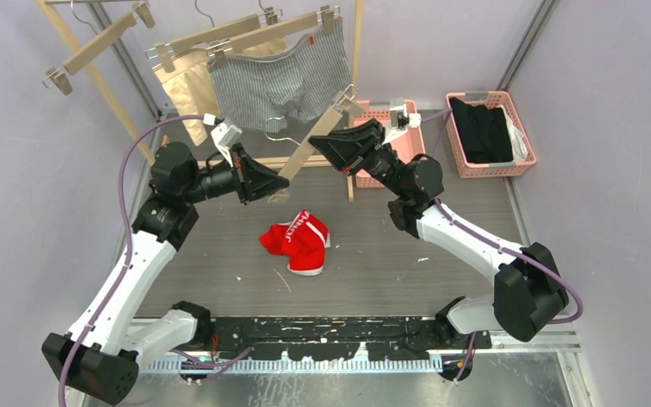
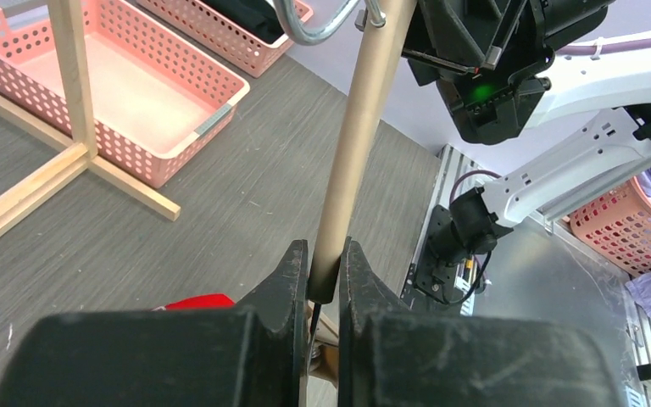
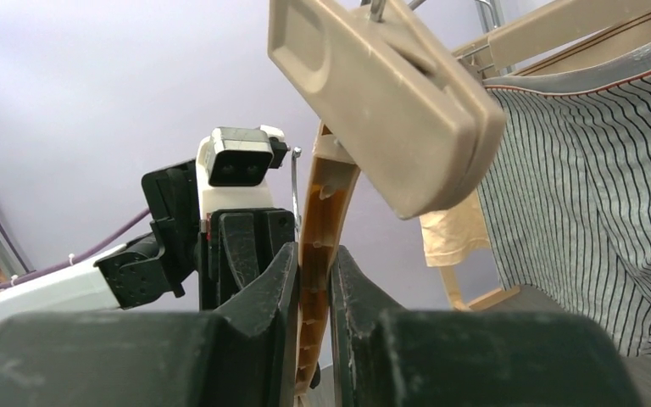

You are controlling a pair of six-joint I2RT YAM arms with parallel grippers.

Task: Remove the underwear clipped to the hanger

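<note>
A beige clip hanger [image 1: 314,140] with nothing clipped on it hangs tilted in the air between my grippers. My left gripper [image 1: 273,182] is shut on its lower end; the bar [image 2: 360,127] runs up from between the jaws [image 2: 322,271]. My right gripper [image 1: 326,146] is slightly open around its upper part [image 3: 318,212], just below a clip [image 3: 381,93]. The red underwear [image 1: 298,241] lies loose on the table, and its edge shows in the left wrist view [image 2: 199,301]. The pinstriped boxer briefs [image 1: 281,80] and the beige piece [image 1: 180,85] hang clipped on hangers on the wooden rack.
An empty hanger [image 1: 97,44] hangs at the rack's far left. An empty pink basket [image 1: 394,140] stands behind my right gripper, and a second pink basket [image 1: 521,127] at the back right holds black clothing [image 1: 481,129]. The rack's wooden foot [image 2: 76,161] lies on the table.
</note>
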